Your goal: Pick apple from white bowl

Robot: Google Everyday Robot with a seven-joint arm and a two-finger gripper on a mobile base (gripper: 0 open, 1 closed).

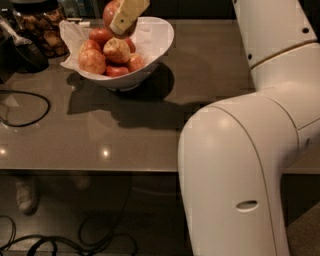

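The white bowl [161, 36] stands at the back of the brown table and holds several apples, among them a red-orange one [92, 60] and a paler yellowish one [117, 50]. My gripper [121, 21] is at the top edge of the camera view, just above the bowl's back. It is shut on a red-orange apple [109, 11], which is lifted clear of the other apples. One pale yellow finger [129, 13] crosses in front of the held apple and hides part of it.
My white arm and base [250, 150] fill the right half of the view. A jar of brown snacks [46, 29] and a dark object [20, 52] sit at the back left. A black cable [27, 107] loops on the table's left. The table's front edge [90, 169] runs across.
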